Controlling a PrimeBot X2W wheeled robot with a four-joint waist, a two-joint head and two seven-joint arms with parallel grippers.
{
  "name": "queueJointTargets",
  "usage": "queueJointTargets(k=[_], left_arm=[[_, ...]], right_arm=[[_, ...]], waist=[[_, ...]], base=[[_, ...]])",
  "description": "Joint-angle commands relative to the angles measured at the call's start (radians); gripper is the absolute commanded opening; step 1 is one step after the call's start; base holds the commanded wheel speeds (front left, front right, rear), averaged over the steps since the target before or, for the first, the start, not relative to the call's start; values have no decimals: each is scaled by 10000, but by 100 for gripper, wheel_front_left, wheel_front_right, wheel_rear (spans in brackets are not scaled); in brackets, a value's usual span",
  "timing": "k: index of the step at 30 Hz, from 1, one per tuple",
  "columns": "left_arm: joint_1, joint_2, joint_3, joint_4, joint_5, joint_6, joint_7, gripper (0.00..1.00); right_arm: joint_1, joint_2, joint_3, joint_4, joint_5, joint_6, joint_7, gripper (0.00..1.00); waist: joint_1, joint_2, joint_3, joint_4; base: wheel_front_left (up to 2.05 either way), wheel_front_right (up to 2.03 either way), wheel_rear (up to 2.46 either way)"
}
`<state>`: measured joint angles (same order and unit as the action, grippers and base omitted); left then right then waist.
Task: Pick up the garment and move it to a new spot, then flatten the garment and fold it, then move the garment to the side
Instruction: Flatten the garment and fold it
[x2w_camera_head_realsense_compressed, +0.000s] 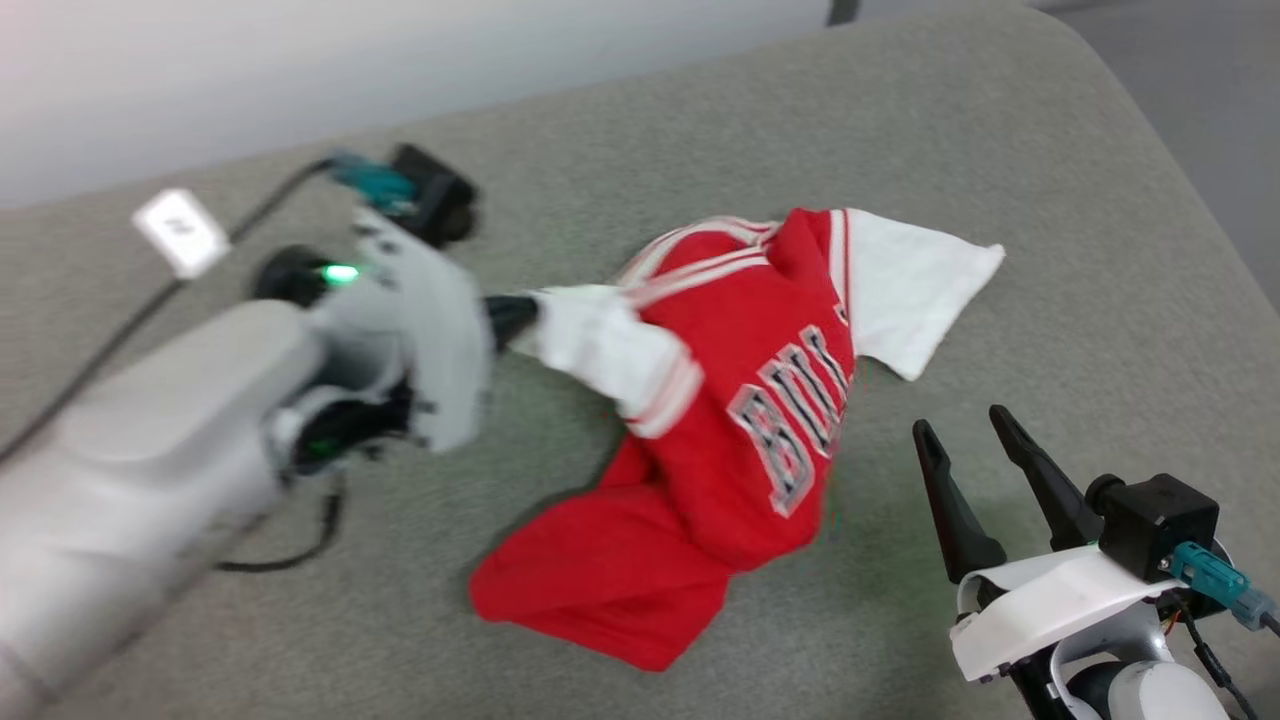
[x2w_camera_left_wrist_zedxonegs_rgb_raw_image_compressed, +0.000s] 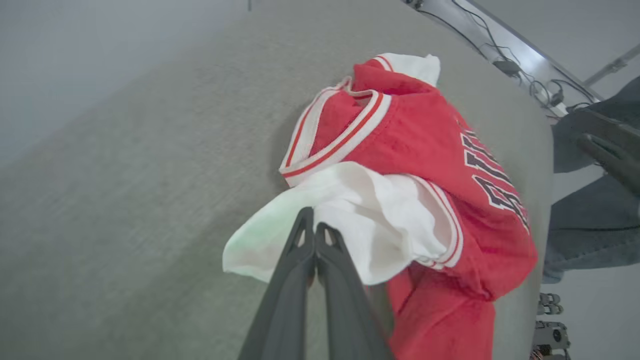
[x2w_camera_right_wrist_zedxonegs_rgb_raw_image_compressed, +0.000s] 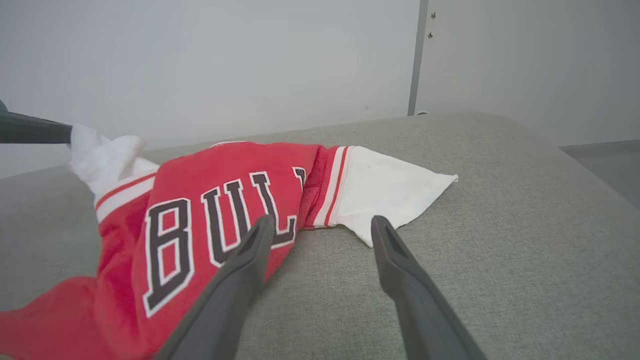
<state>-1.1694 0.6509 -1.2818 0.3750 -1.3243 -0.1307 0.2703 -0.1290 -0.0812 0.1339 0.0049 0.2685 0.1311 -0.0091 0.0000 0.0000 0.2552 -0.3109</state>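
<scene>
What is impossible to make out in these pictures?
1. Head view: blur makes the white tag unreadable.
2. Right wrist view: folds of the garment hide its print past "BUL".
3. Left wrist view: the white sleeve buries the fingertips of the left hand.

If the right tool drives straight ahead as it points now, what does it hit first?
Probably the spread white sleeve of the red BULLS jersey-style T-shirt on the grey fabric cushion; the open right tool points at it, depth unclear.
</scene>
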Motion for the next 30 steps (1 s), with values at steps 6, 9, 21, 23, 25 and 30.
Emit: queueJointTargets(k=[6, 9, 21, 23, 25, 30], left_arm=[[313, 1402, 51, 590, -241, 3, -524, 0], [600, 1771, 52, 992, -447, 1, -848, 0], [1808, 1976, 34, 3315, -276, 3, -1806, 0], [1940, 1810, 29, 3526, -188, 4, -1880, 0], [2008, 1611, 46, 3570, -342, 4, -1994, 0], [2134, 1449, 30, 3770, -11, 4, -2276, 18]], right_arm=[[206, -156, -56, -208, -62, -7, 247, 100], [267, -222, -109, -312, -59, -8, 352, 100], [259, -415, -252, -703, -91, -7, 723, 100], [296, -466, -319, -750, -82, -7, 801, 100], [322, -532, -361, -793, -87, -7, 905, 100], [300, -723, -366, -865, -57, -7, 1176, 100]], waist=[[0, 0, -485, 763], [0, 0, -483, 889], [0, 0, -239, 1149], [0, 0, -240, 1248], [0, 0, -270, 1393], [0, 0, -409, 1847]], base=[[0, 0, 0], [0, 0, 0], [0, 0, 0], [0, 0, 0], [0, 0, 0], [0, 0, 0]])
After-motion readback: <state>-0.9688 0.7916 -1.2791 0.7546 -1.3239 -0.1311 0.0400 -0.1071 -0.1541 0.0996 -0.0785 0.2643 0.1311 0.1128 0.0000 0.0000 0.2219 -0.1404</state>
